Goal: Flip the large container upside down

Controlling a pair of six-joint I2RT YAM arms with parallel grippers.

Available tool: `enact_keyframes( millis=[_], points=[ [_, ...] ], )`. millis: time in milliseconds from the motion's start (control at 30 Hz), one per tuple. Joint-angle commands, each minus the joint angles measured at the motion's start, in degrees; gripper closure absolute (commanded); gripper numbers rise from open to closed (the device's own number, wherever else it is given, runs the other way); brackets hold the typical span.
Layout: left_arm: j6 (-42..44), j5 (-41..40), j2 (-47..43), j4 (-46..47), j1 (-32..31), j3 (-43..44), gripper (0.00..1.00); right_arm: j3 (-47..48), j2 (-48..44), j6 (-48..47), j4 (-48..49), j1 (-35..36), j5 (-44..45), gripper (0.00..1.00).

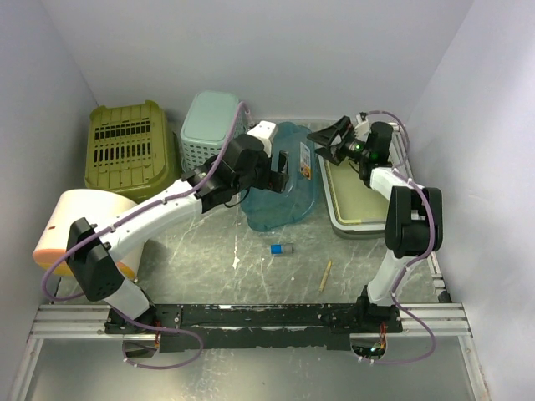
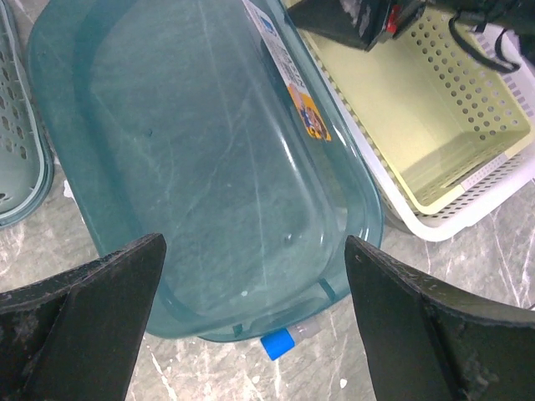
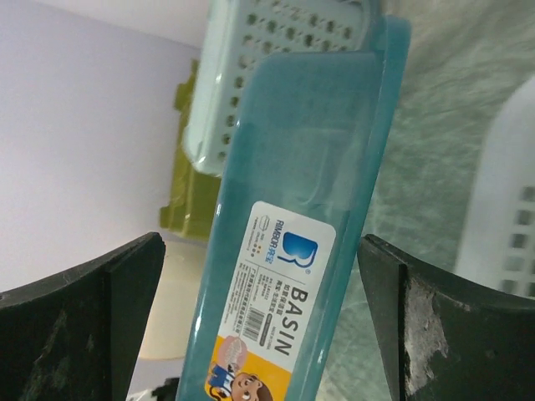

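Observation:
The large container is a translucent teal basin (image 1: 288,196) lying on the table's middle; I cannot tell which way up it is. It fills the left wrist view (image 2: 217,150), with its label on the right wall. My left gripper (image 1: 281,169) is open above the basin, fingers spread wide over its near end (image 2: 255,251), touching nothing. My right gripper (image 1: 324,144) is open at the basin's far right side. In the right wrist view the labelled wall (image 3: 292,276) lies between the spread fingers (image 3: 259,251), apart from both.
A blue-capped vial (image 1: 282,248) lies just in front of the basin's near rim (image 2: 280,341). A wooden stick (image 1: 325,276) lies nearer. A white-and-yellow basket (image 1: 359,200) stands right, a mint basket (image 1: 211,125) and an olive crate (image 1: 129,154) back left, and a cream roll (image 1: 79,230) left.

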Motion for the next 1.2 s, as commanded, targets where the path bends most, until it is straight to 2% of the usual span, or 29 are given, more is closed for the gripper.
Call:
enact_keyframes(
  millis=[0, 233, 367, 433, 533, 667, 800, 933, 1067, 1167],
  points=[
    [0.8, 0.3, -1.2, -1.8, -0.1, 1.0, 0.0, 7.2, -3.4, -14.7, -21.0, -0.7, 7.8, 0.0],
    [-0.3, 2.4, -2.2, -5.5, -0.1, 2.0, 0.0, 14.0, -2.9, -25.6, -35.3, 0.0, 15.8, 0.0],
    [-1.9, 5.8, -6.2, -7.8, -0.9, -3.6, 0.0, 15.4, -4.4, -28.6, -38.5, 0.4, 20.5, 0.0],
    [-2.6, 6.8, -7.4, -9.0, -2.7, -6.3, 0.0, 17.4, -5.2, -32.2, -42.9, 1.4, 27.3, 0.0],
    [-5.5, 7.8, -7.2, -10.2, -6.1, -9.9, 0.0, 20.3, -6.1, -37.4, -50.3, 4.8, 43.1, 0.0],
    [-11.3, 14.4, -7.7, -2.6, -7.4, -19.4, 0.0, 19.6, -7.9, -39.8, -55.1, 9.2, 55.7, 0.0],
    [-11.3, 14.8, -5.7, 4.4, -7.5, -24.9, 0.0, 13.5, -11.9, -41.2, -53.9, 10.9, 57.4, 0.0],
    [-9.2, 13.8, -0.8, 6.9, -6.3, -23.5, 0.0, 9.7, -14.2, -41.0, -54.1, 10.9, 55.2, 0.08],
    [-9.1, 18.2, 4.0, 12.4, -0.1, -22.9, 0.0, 7.3, -16.2, -41.4, -54.7, 10.7, 57.2, 0.25],
    [-7.6, 19.1, 8.5, 13.1, 2.7, -19.5, 0.0, 6.2, -16.8, -41.7, -54.8, 10.0, 57.0, 0.37]
  ],
)
